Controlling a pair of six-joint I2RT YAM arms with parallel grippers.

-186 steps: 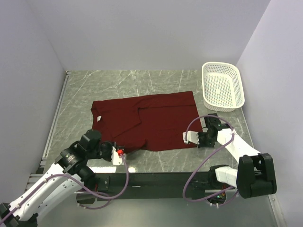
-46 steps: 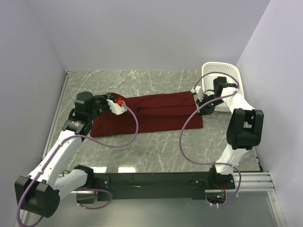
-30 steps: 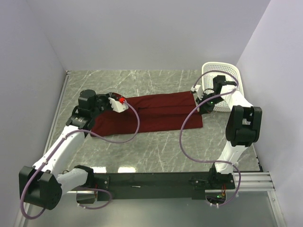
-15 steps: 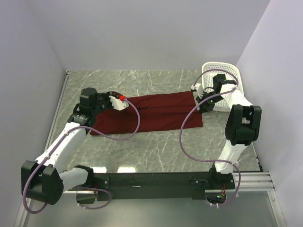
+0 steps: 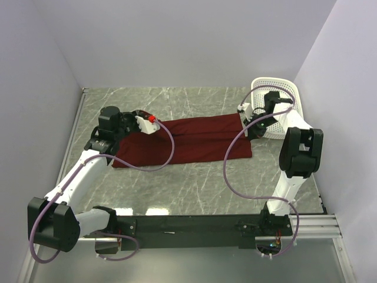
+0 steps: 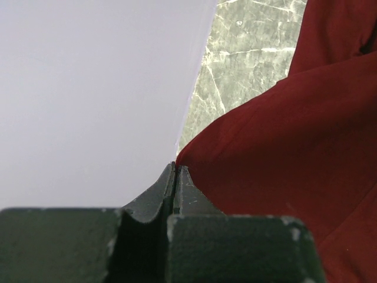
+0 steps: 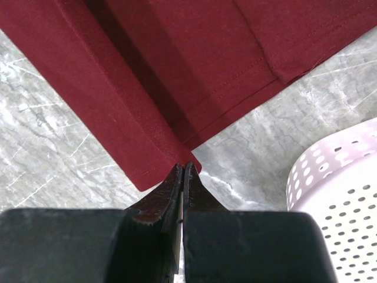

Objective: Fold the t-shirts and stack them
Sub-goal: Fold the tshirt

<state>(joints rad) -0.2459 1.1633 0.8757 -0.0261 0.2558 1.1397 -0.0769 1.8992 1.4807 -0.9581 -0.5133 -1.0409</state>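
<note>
The maroon t-shirt [image 5: 188, 138] lies folded over into a long band across the middle of the table. My left gripper [image 5: 151, 124] is shut on its far left edge, and in the left wrist view the cloth [image 6: 283, 153] runs straight out of the closed tips [image 6: 175, 167]. At the band's far right end, beside the basket, my right gripper [image 5: 243, 114] is shut on a corner. The right wrist view has the stitched hem corner [image 7: 159, 159] pinched between the tips [image 7: 184, 166], with a lower layer of the shirt [image 7: 247, 53] beyond.
A white mesh basket [image 5: 287, 94] stands at the back right, partly behind my right arm; its rim [image 7: 330, 177] is close to the right jaws. Grey walls close the table at the back and on both sides. Purple cables [image 5: 235, 165] loop above the marble top.
Both grippers have moved a long way toward the back wall with the shirt's edge still pinched. The shirt's back edge has stayed about where it was.
</note>
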